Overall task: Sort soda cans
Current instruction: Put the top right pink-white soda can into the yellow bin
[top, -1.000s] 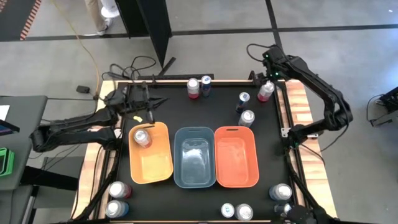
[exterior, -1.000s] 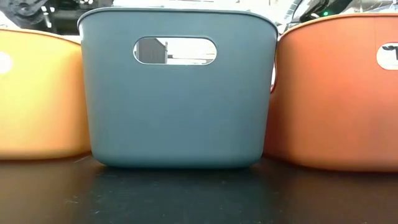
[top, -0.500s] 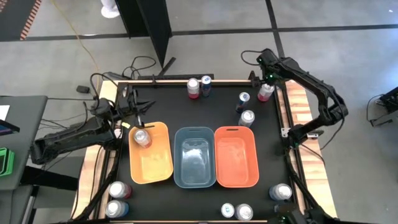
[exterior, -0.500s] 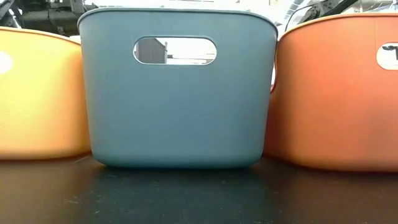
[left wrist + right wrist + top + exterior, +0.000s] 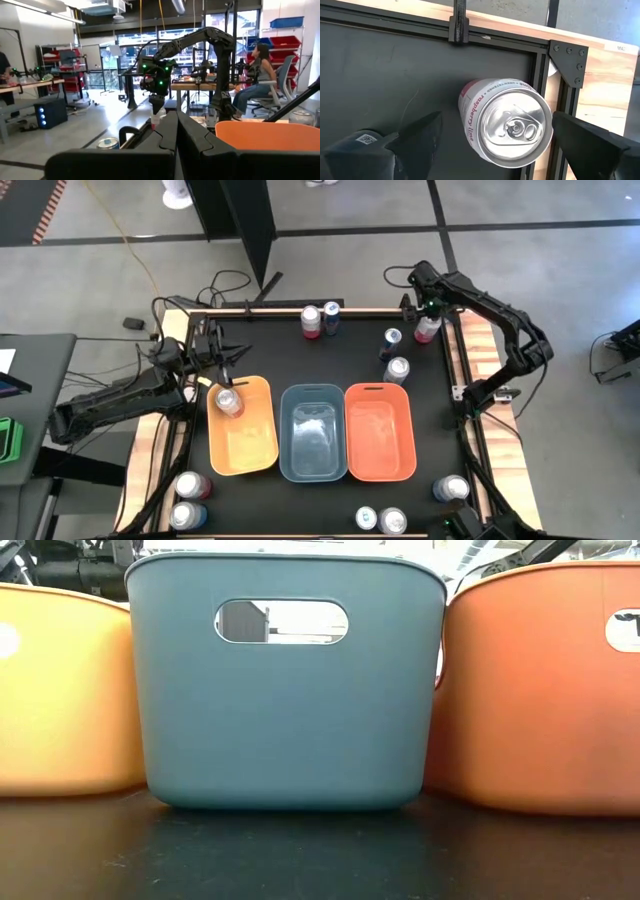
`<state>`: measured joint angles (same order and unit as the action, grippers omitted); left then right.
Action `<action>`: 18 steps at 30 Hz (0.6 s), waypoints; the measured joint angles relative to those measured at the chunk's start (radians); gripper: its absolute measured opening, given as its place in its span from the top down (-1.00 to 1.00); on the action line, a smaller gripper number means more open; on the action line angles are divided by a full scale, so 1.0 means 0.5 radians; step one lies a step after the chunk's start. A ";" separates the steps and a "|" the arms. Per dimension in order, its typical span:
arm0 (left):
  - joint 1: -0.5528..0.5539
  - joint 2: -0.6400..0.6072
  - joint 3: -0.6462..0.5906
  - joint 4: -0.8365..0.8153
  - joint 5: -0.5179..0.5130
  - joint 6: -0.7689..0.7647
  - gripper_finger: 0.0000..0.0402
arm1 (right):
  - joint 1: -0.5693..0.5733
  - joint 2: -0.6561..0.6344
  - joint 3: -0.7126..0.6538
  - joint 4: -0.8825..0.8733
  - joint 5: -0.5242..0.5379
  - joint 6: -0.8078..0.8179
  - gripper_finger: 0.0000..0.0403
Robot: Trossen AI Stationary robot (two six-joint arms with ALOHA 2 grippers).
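right gripper (image 5: 424,320): parked right over the raspberry lime can (image 5: 507,127) at the far right corner of the surface (image 5: 260,345). Fingers (image 5: 420,132) are spread wide, one on each side of the can, nothing pinched, and a gap is seen only on the left side in the right wrist view.

raspberry lime can: stood upright, silver top up, just beside the corner bracket of the black frame.

left gripper (image 5: 222,358): held over the far left part of the surface, near the far end of the orange-yellow bin (image 5: 242,428). Fingers (image 5: 192,135) are pressed together, nothing between them.

bins: three lined up mid-surface, orange-yellow on the left, blue-grey bin (image 5: 313,432) in the middle, red-orange bin (image 5: 380,432) on the right. Walls are touching or nearly so.

can in bin (image 5: 229,401): one silver-topped can is sat in the far end of the orange-yellow bin.

other cans: a pair by the far edge (image 5: 320,320), two near the right gripper (image 5: 394,356), a pair at the near left corner (image 5: 189,500), two at the near edge (image 5: 380,520), one or two at the near right corner (image 5: 451,489).

background: a seated person (image 5: 257,75) is seen well beyond the surface in the left wrist view.
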<state>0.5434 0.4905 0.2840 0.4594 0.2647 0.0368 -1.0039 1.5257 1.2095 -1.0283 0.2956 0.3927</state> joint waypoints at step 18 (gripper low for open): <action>0.000 0.000 0.000 -0.001 0.045 0.006 1.00 | 0.027 0.005 -0.062 -0.008 0.000 -0.011 -0.86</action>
<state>0.5434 0.4904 0.2840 0.4587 0.2871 0.0399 -0.9902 1.5280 1.1786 -1.0321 0.2958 0.3870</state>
